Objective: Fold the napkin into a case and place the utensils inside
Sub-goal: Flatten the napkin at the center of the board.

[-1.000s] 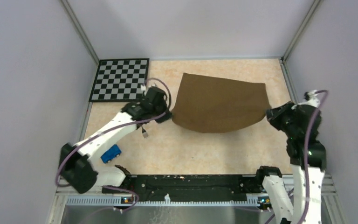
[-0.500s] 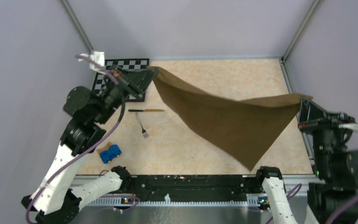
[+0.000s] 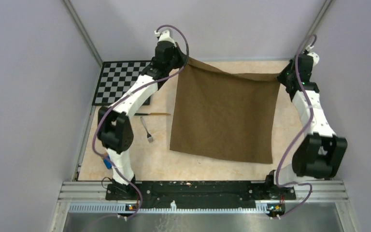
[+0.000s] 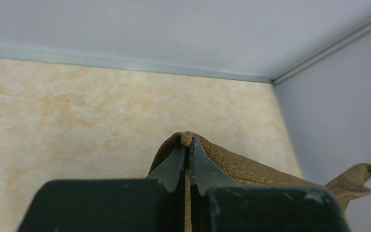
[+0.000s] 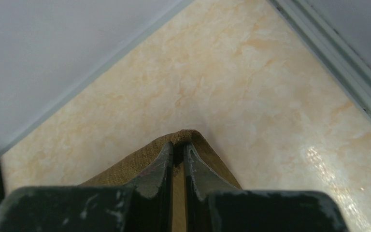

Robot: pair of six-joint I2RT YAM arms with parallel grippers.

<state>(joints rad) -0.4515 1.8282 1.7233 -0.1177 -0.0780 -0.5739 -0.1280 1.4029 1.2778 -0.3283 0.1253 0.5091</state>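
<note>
closest to the arm bases, a small blue toy car (image 3: 107, 162) shows only partly behind the left arm, well nearer than the left end effector (image 3: 182, 61) and to its left. a little farther, the two utensils lie on the surface (image 3: 198, 166), both on the left side of this end effector and well apart from it: first the grey utensil (image 3: 147, 130), then the knife (image 3: 152, 114) with its gold blade.

the napkin (image 3: 222, 116) spreads as a wide brown square between the two end effectors and runs from them toward the bases. its far edge sags a little in the middle.

the left end effector is pressed closed on the far left corner of the napkin; in the left wrist view the cloth bulges out past its fingertips (image 4: 193, 162). the right end effector (image 3: 283, 76) is closed in the same way on the far right corner. the checkerboard (image 3: 121, 82) lies to the left of the left end effector.
</note>
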